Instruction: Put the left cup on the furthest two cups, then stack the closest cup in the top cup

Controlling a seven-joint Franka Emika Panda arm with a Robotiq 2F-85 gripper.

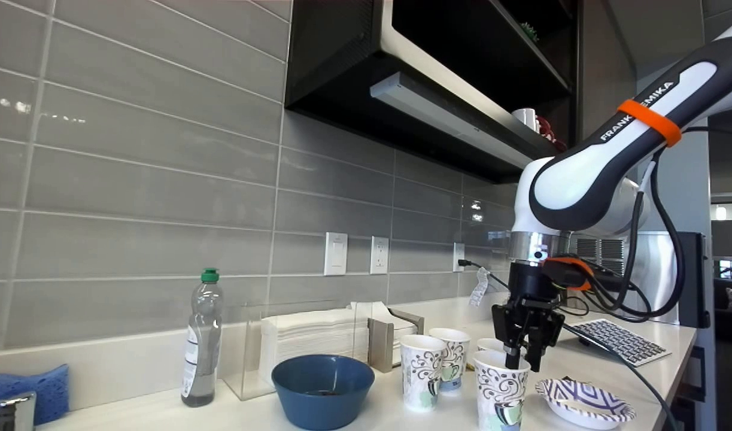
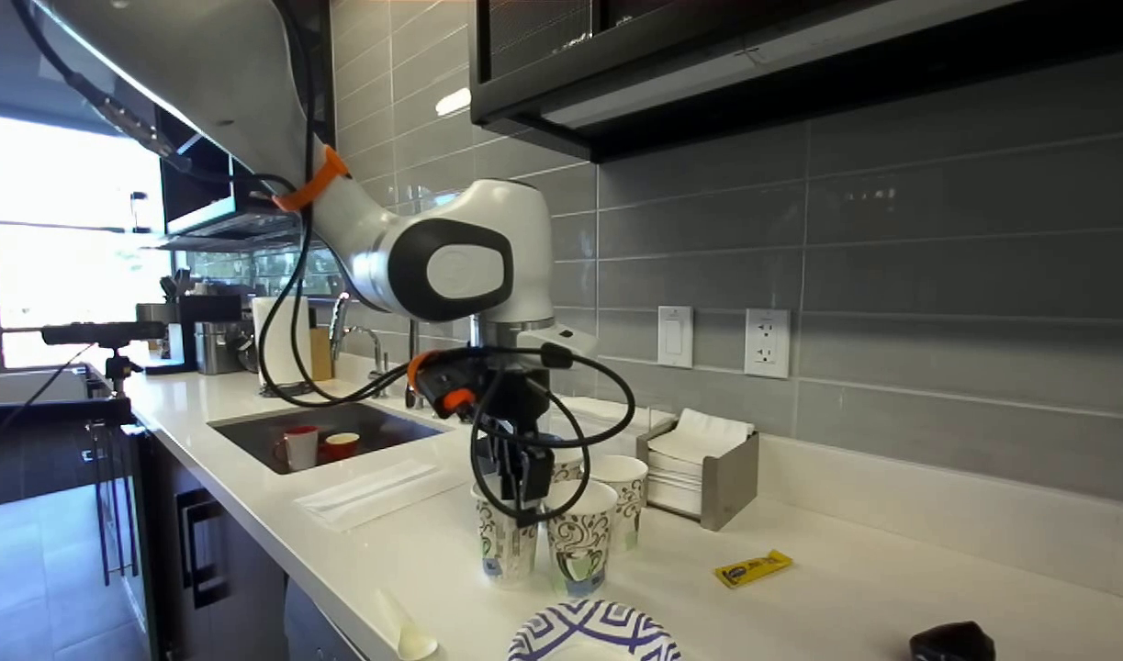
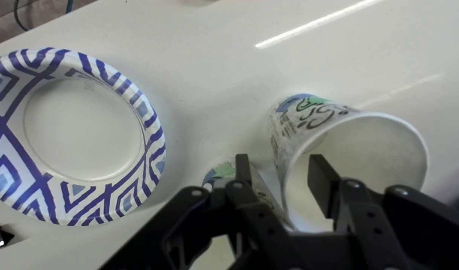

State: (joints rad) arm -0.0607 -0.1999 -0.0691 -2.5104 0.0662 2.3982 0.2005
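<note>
Several white paper cups with dark scrolls and green-blue prints stand upright close together. Two are nearer the wall, by the napkins: a cup (image 1: 421,386) and a cup (image 1: 452,359). Two stand nearer the counter's front: a cup (image 1: 501,395) on the sink side, also in the wrist view (image 3: 315,116), and a cup (image 2: 579,546), mostly hidden behind it in an exterior view (image 1: 490,344). My gripper (image 3: 281,175), also in both exterior views (image 1: 524,358) (image 2: 522,500), is open. The sink-side front cup's rim passes between its fingers; one finger is in its mouth.
A patterned paper plate (image 1: 584,402) lies beside the cups. A blue bowl (image 1: 322,389), a soap bottle (image 1: 202,347) and a napkin holder (image 2: 731,477) stand along the wall side. A yellow packet (image 2: 752,568) and a plastic spoon (image 2: 412,638) lie on the counter.
</note>
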